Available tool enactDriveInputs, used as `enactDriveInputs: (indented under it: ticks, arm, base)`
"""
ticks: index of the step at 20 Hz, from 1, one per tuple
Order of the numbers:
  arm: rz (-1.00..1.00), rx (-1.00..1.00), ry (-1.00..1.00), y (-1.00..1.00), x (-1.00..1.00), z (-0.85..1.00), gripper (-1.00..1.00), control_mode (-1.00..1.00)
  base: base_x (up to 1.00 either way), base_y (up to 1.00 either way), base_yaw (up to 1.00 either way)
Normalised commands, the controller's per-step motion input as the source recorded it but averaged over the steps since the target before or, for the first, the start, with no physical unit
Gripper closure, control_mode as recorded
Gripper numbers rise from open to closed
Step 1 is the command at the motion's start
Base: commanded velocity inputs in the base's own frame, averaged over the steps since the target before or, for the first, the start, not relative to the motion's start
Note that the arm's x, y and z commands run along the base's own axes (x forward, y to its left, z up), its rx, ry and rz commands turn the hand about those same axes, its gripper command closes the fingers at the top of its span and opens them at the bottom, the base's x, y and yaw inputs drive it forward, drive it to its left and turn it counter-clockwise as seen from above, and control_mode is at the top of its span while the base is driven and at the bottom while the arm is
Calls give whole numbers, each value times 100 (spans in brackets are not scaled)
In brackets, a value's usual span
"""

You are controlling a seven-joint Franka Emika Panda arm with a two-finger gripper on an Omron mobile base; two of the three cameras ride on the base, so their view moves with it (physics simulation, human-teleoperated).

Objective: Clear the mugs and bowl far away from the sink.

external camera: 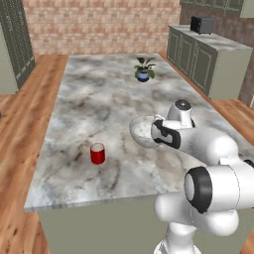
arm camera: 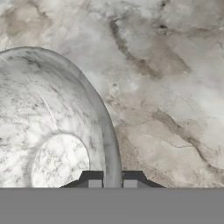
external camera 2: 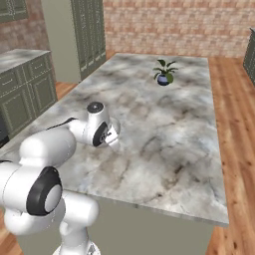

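Note:
The whitish-grey speckled bowl (external camera: 143, 130) is at the near right of the marble island, and my gripper (external camera: 156, 135) is shut on its right rim. In the hand view the bowl (arm camera: 52, 144) takes up the left side, and its rim runs down between the two dark fingertips of the gripper (arm camera: 112, 183). In the right base view the gripper (external camera 2: 112, 140) points down at the counter. A red mug (external camera: 97, 154) with a white inside stands upright to the left of the bowl, about a hand's width away. The sink is out of view.
A small blue plant pot (external camera: 143, 74) (external camera 2: 163, 78) stands at the far end of the marble island (external camera: 99, 104). Green cabinets with a dark appliance (external camera: 202, 24) line the right wall. Wooden floor surrounds the island.

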Motion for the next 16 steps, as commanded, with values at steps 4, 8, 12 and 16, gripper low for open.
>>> enactDriveInputs:
  ticks: [4, 8, 12, 16]
  arm:
    - [0, 0, 0, 0, 7, -27, 100, -100]
    - [0, 0, 0, 0, 6, -32, 100, -100]
    - [0, 0, 0, 1, 3, -34, 100, -100]
    - [0, 0, 0, 6, 1, -27, -100, -100]
  base:
    - [0, 0, 0]
    - [0, 0, 0]
    - [0, 0, 0]
    - [0, 0, 0]
